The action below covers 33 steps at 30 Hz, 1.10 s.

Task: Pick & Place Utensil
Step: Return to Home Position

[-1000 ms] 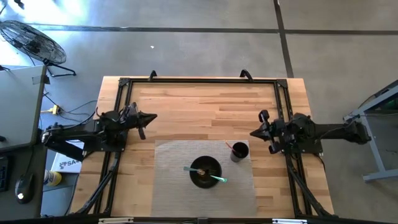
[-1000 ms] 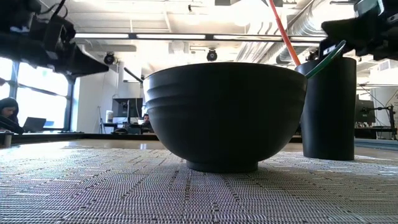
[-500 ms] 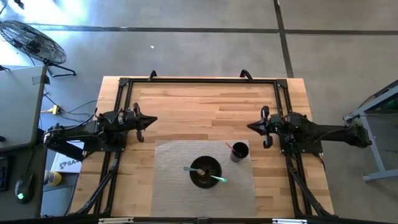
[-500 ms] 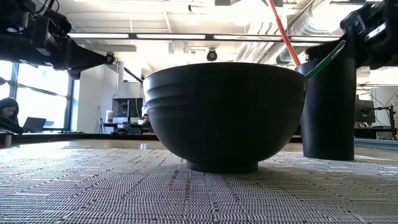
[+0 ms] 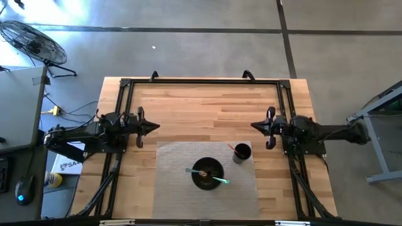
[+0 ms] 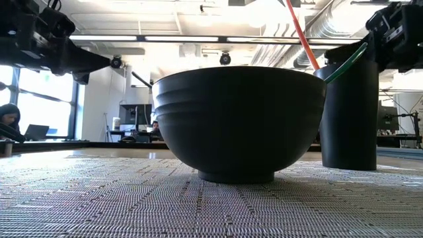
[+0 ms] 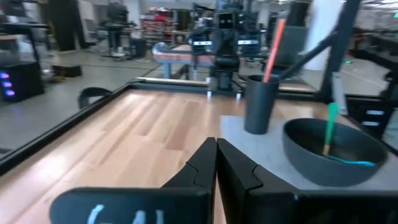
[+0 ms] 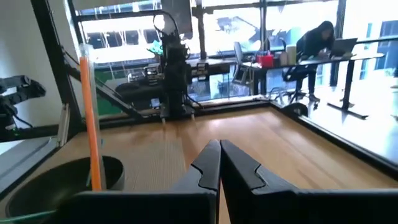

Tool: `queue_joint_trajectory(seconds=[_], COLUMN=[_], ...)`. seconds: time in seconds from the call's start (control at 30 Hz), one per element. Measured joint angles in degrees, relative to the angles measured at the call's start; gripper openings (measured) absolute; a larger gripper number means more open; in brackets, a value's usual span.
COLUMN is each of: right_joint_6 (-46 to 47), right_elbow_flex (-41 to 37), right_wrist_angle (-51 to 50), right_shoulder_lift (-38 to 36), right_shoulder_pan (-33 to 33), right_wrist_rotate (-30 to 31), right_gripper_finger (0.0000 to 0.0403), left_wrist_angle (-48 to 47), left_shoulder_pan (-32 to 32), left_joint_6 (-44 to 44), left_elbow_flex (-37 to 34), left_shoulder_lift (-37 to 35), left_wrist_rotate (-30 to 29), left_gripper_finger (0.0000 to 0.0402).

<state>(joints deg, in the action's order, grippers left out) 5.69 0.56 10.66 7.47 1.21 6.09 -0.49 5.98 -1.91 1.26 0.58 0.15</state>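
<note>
High view, landmark: we take the black bowl (image 5: 208, 159) as our reference; it stands on the grey mat (image 5: 173, 185) on the wooden table (image 5: 201, 103).
High view, utensils: the green spoon (image 5: 220, 181) and the blue fork (image 5: 191, 170) both lie in the bowl, their handles over its rim on opposite sides. The black cup (image 5: 245, 156) stands just beside the bowl on its right, with the orange straw (image 5: 233, 148) in it.
High view, arms: the left gripper (image 5: 152, 126) hangs off the mat, well apart from the bowl on its far left. The right gripper (image 5: 254, 127) mirrors it on the bowl's far right, nearer the cup than the bowl.
Low view: the bowl's wall (image 6: 238, 122) fills the middle, with the cup (image 6: 349, 119) to one side. The straw leans out of the cup and the spoon handle pokes over the bowl's rim towards it. Both arms show only as dark shapes high above the bowl.
Left wrist view: the fingers (image 7: 239, 171) are pressed together with nothing between them, and the bowl and cup lie ahead, apart from them.
Right wrist view: the fingers (image 8: 239, 167) meet here too and are empty, with the straw rising off to one side.
Step in hand: every utensil is housed, so we judge the placing done and the arms to be heading home.
Next move: we think each arm need only fold away from the bowl, the right one keeping clear of the straw.
</note>
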Motion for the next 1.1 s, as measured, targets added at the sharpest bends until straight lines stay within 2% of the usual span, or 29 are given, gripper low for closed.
queue_joint_trajectory(seconds=[0.07, 0.2, 0.6, 0.8, 0.97, 1.1], right_joint_6=[-0.7, 0.5, 6.2, 6.0, 6.2, 2.3], right_elbow_flex=[0.0, 0.0, 0.0, 0.0, 0.0, 0.0], right_wrist_angle=[-1.6, -4.3, -8.2, -7.8, -7.6, -7.7], right_shoulder_lift=[-0.8, -0.8, -0.6, -0.1, -0.1, -0.1], right_shoulder_pan=[-1.7, -3.6, -3.9, -3.8, -3.8, -3.8], right_wrist_rotate=[1.1, -1.1, 0.8, 1.0, 4.5, 4.6], right_gripper_finger=[0.0, 0.0, 0.0, 0.0, 0.0, 0.0], left_wrist_angle=[0.0, -0.1, 0.0, 0.1, 0.2, 0.2], left_shoulder_pan=[0.0, 0.0, 0.0, 0.0, 0.0, 0.0], left_joint_6=[0.0, 0.0, 0.0, 2.4, 2.6, 2.6], left_elbow_flex=[0.0, 0.0, 0.0, -0.1, -0.1, -0.1], left_shoulder_lift=[0.0, 0.0, 0.0, 0.0, 0.0, 0.0], left_wrist_rotate=[1.1, 0.2, -0.4, -1.1, -0.9, -0.9], left_gripper_finger=[0.0008, 0.0008, 0.0008, 0.0008, 0.0008, 0.0008])
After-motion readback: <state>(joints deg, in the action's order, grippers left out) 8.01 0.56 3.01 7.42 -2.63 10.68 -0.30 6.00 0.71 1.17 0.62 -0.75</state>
